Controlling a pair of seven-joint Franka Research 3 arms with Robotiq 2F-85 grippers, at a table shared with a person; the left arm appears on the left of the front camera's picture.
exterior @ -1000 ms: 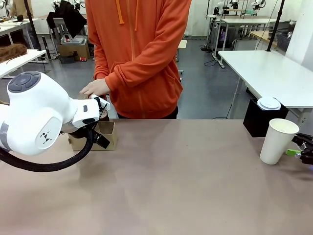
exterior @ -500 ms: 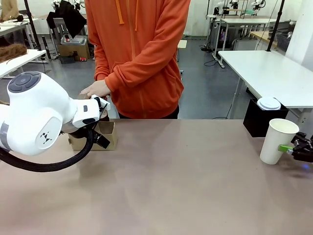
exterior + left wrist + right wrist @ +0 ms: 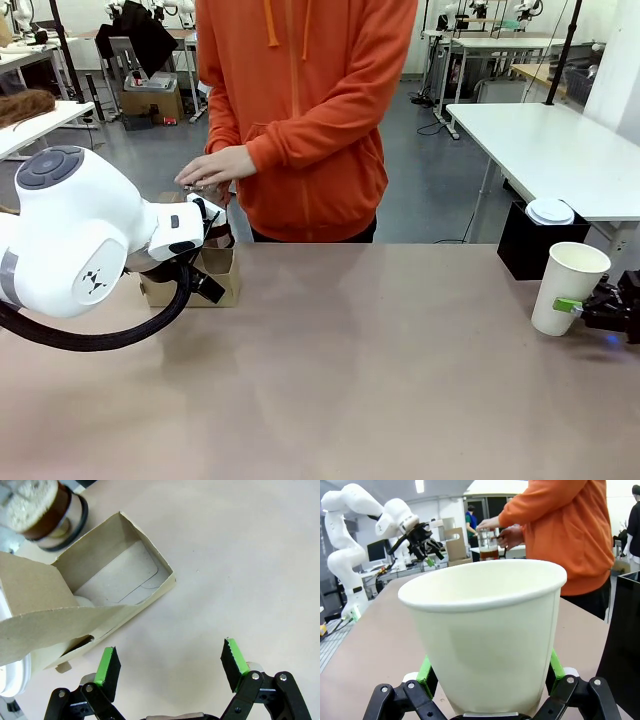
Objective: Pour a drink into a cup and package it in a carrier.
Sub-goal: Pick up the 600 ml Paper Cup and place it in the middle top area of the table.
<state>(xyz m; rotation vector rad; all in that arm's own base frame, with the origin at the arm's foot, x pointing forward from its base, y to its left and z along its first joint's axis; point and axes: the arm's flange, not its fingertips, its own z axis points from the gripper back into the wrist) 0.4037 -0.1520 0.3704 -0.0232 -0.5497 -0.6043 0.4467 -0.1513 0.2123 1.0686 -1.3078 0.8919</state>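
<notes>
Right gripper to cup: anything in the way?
Nothing visible. The open right gripper has the cup between its jaws, with a green pad on either side of the cup's lower wall. The black box with the loose lid stands farther back, off the approach line.

Upright white cup at right; brown cardboard carrier far left, dark drink beside it.

The light brown bench carries the brown cardboard carrier near its far left edge, the white paper cup standing upright well apart at the right side, and a black box just behind the cup.
</notes>
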